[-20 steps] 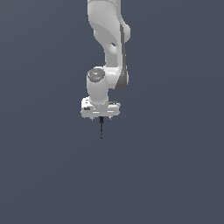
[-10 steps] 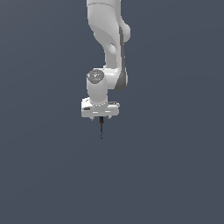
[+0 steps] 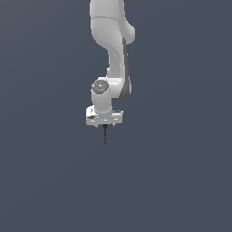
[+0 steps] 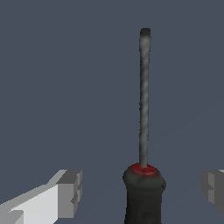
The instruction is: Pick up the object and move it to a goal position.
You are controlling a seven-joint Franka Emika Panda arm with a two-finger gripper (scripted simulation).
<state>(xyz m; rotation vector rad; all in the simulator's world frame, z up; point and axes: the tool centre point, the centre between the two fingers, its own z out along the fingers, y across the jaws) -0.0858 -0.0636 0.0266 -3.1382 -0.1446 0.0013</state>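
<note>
Open room on every side: plain dark blue-grey ground out to all four edges of the exterior view, unbroken around and below the arm.

One white arm (image 3: 111, 50), coming down from the upper edge of the exterior view, wrist bent, hand pointing downward. One gripper (image 3: 104, 125), two fingers (image 4: 70, 193); in the wrist view spread wide, one pad on each side, each well apart from the handle between them, touching nothing. What keeps the object in place is the ground.

One object (image 3: 105, 134): in the exterior view a thin dark rod lying flat on the ground just below the gripper, a small red spot at its far end, tip on the ground with clear space in front. In the wrist view (image 4: 143, 131) a black handle nearest the camera, a red collar on top of it, a slim grey shaft running straight away from it to a darker, blunt tip. Shaft roughly midway between the two pads, nearer neither by any clear margin.
</note>
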